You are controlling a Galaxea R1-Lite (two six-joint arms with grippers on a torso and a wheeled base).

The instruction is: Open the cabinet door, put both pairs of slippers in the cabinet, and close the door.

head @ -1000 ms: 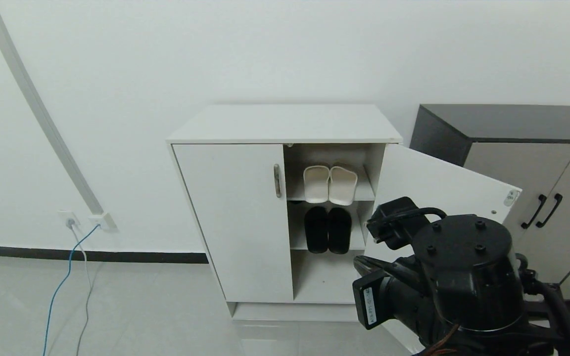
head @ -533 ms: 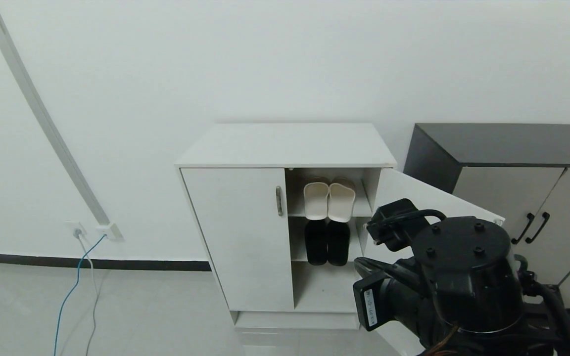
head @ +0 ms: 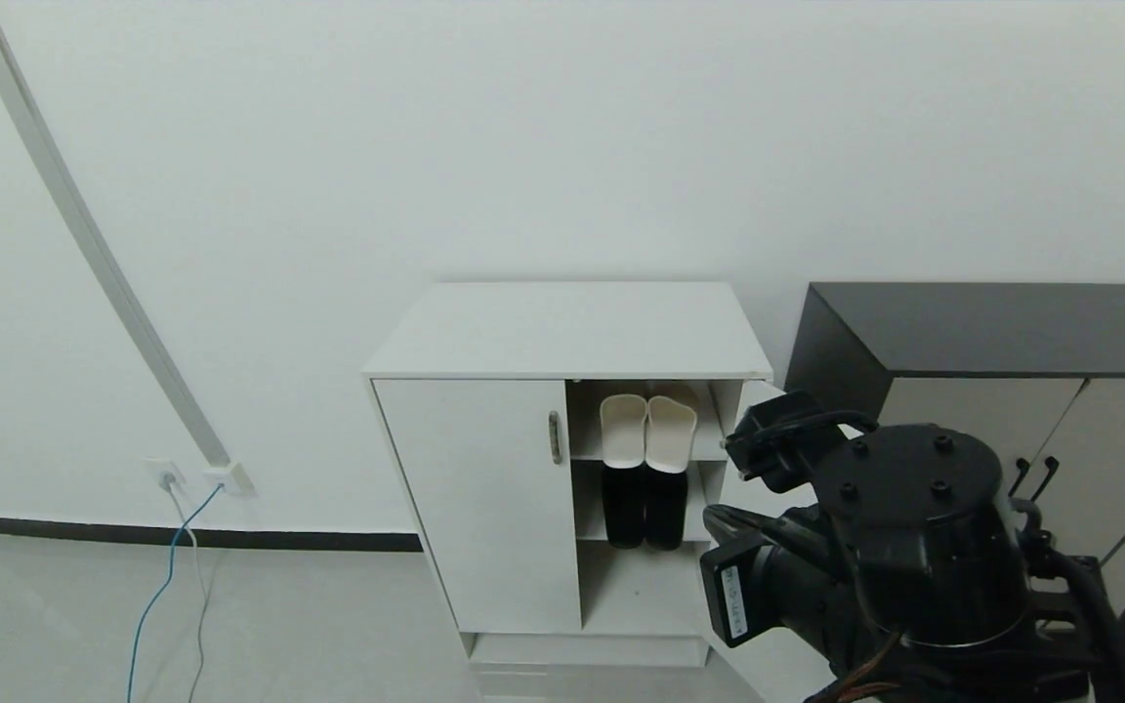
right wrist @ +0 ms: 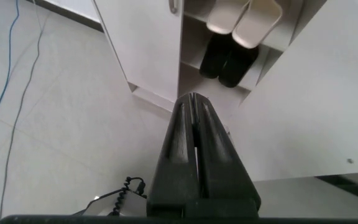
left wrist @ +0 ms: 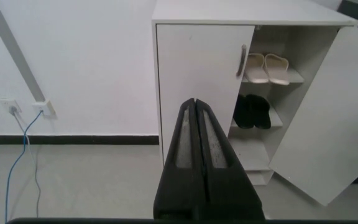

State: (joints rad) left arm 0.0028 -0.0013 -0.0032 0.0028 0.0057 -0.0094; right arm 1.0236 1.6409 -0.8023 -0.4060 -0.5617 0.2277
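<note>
I see the white cabinet [head: 562, 332] with its right door [left wrist: 319, 118] swung open and its left door [head: 479, 503] shut. Inside the cabinet the white slippers [head: 647, 432] lie side by side on the top shelf, and the black slippers [head: 645, 506] on the shelf just under them. My left gripper [left wrist: 195, 102] is in front of the cabinet, facing the left door, and my right gripper [right wrist: 193, 98] is low before the cabinet beside the open door; both have their fingers pressed together and hold nothing.
</note>
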